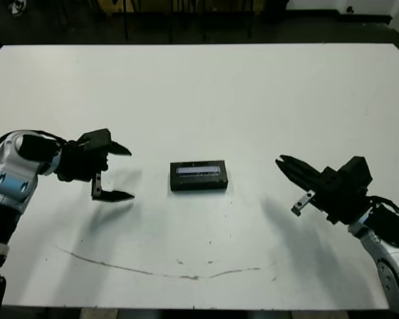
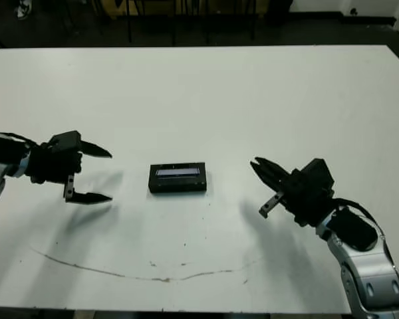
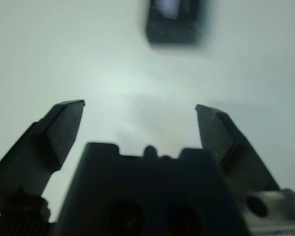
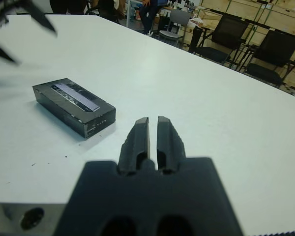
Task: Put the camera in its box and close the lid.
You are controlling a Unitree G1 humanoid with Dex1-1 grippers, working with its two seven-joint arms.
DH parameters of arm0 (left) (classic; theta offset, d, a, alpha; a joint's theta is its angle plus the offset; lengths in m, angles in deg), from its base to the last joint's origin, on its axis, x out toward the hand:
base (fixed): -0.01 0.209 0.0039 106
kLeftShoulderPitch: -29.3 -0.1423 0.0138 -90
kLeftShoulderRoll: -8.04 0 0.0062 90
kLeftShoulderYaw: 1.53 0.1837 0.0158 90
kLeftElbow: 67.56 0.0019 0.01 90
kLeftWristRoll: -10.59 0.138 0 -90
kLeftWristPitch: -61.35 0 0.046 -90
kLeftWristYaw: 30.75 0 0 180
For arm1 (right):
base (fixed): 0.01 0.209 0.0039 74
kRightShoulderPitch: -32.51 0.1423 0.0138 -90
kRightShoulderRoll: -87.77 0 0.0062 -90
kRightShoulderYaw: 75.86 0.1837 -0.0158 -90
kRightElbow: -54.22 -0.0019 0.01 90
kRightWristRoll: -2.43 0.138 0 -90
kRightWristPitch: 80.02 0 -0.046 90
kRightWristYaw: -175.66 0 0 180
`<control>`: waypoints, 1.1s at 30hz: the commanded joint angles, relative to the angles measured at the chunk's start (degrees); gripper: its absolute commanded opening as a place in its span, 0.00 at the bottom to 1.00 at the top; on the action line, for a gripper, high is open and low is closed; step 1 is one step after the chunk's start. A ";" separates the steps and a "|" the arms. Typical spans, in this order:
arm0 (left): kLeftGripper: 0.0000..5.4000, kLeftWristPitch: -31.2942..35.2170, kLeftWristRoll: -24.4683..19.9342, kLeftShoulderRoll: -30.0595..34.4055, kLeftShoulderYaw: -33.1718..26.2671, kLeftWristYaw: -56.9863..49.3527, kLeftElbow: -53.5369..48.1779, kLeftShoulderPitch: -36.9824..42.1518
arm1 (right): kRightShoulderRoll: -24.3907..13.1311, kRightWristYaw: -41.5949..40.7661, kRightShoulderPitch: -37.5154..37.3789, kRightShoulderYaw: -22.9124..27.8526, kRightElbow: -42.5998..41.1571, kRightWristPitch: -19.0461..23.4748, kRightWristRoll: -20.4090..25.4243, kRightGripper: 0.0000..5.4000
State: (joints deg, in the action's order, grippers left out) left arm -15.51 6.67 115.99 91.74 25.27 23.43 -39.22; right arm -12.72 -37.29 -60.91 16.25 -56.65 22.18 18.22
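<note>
1. Box (image 1: 199,177) with the lid (image 1: 199,170) on top sits closed near the middle of the white tabletop (image 1: 206,93), lying flat with its long side running left to right.
2. Along the lid's top face runs a greyish glossy stripe, seen clearly in the right wrist view (image 4: 73,97).
3. No camera shows anywhere on the tabletop; whether it lies inside the closed box cannot be told.
4. On the left, the left gripper (image 1: 120,173) hovers beside the box, apart from it, its jaws spread wide with one finger above the other and nothing between them.
5. From the left wrist view, the two fingers (image 3: 59,130) stand far apart, and the box appears blurred beyond them (image 3: 174,22).
6. On the right, the right gripper (image 1: 289,169) points toward the box from the other side, well apart from it.
7. Its jaws are drawn together, the two fingers (image 4: 137,140) almost touching with only a thin slit between them, and they hold nothing.
8. A thin brownish line (image 1: 159,271) curves across the tabletop nearer the robot than the box.
9. Dark chairs (image 4: 221,37) and stacked boxes stand beyond the tabletop's far edge in the right wrist view.
</note>
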 commanded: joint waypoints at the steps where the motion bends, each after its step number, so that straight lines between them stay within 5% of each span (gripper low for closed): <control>1: 0.85 4.25 -5.75 -10.06 -2.95 -11.27 -10.00 -6.35 | 0.20 2.35 -1.03 -0.24 -1.74 3.29 -0.92 0.00; 6: 0.67 9.18 -9.08 -21.20 0.26 -24.25 -22.07 -10.41 | 2.55 5.53 -1.55 -0.07 -2.53 4.57 -0.33 0.00; 11: 0.49 10.02 -4.99 -27.67 7.22 -33.71 -23.30 -12.68 | 5.27 9.24 -2.29 0.32 -2.66 4.39 -1.22 0.00; 24: 0.03 20.07 5.21 -30.79 17.89 -43.33 -12.39 -11.28 | 5.61 10.46 -2.88 -0.01 -3.94 6.11 -1.05 0.00; 33: 0.00 26.79 6.59 -29.84 18.42 -42.15 -7.49 -10.13 | 5.55 10.31 -2.92 0.10 -4.46 7.15 -0.57 0.00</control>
State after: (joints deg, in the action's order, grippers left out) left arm 7.48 12.89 84.77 110.10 -17.37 12.91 -47.48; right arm -6.94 -26.95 -63.08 16.34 -61.32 28.00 17.62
